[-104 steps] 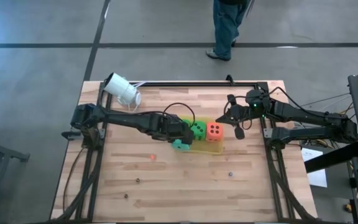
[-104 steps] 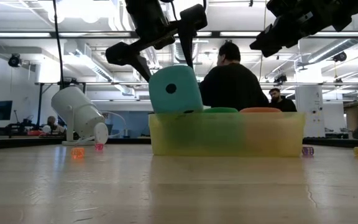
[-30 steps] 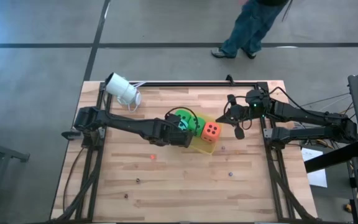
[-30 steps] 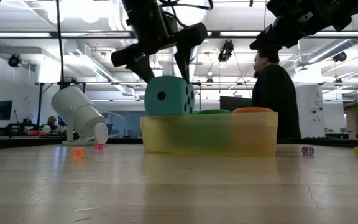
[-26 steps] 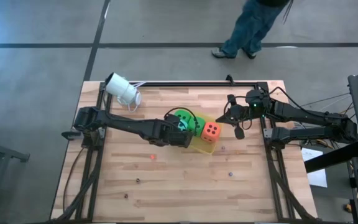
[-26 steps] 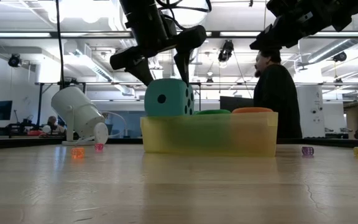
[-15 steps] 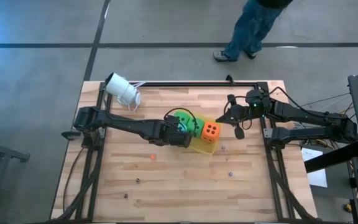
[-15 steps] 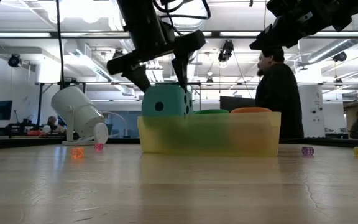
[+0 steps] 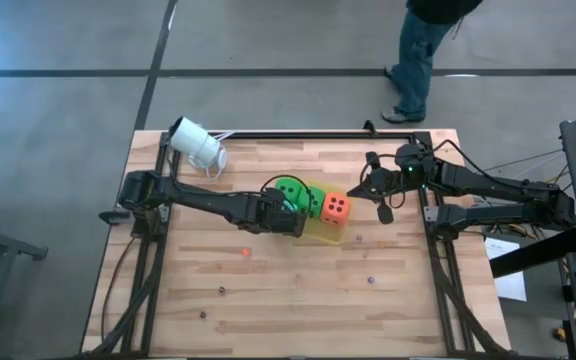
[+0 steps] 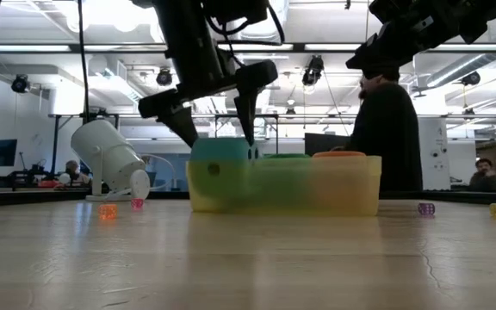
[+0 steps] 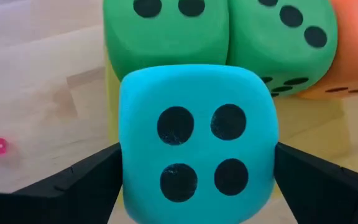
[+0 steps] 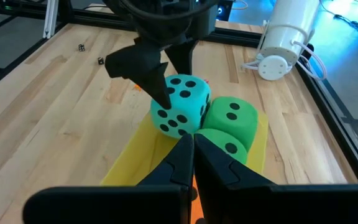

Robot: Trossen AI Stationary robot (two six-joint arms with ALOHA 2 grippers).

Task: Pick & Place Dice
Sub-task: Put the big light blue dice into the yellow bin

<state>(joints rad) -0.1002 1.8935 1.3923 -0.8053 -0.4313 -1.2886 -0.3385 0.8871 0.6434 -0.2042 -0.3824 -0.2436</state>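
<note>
My left gripper [image 9: 290, 220] is shut on the teal die [image 10: 220, 162] over the left end of the yellow see-through tray [image 10: 317, 188]. The die's lower half shows through the tray wall; whether it touches the tray floor I cannot tell. Two bright green dice [image 11: 163, 34] [image 11: 278, 37] and the orange-red die [image 9: 335, 207] sit in the tray beside it. My right gripper [image 9: 381, 203] hangs shut in the air to the right of the tray, its fingers [image 12: 178, 163] pointing toward it. My left gripper pinches the teal die between its two fingers [image 11: 86, 180] on two opposite side faces [image 11: 130, 177], the four-pip face toward the wrist camera. The fingers come from above, slanting down. The die sits a little tilted, its lower part inside the tray's left end [image 12: 160, 127].
A white cylinder-shaped camera [image 9: 196, 143] lies at the far left corner with its cable. Tiny dice are scattered on the wood: a red one [image 9: 244, 252], others [image 10: 108, 211] [image 10: 426, 208]. A person [image 9: 423, 45] walks on the floor beyond the far edge.
My left gripper has come down, still shut on the teal die, and the die has sunk from above the tray's rim to behind its wall. The tray with its dice has slid a little toward the table's left. The person beyond the table has walked on.
</note>
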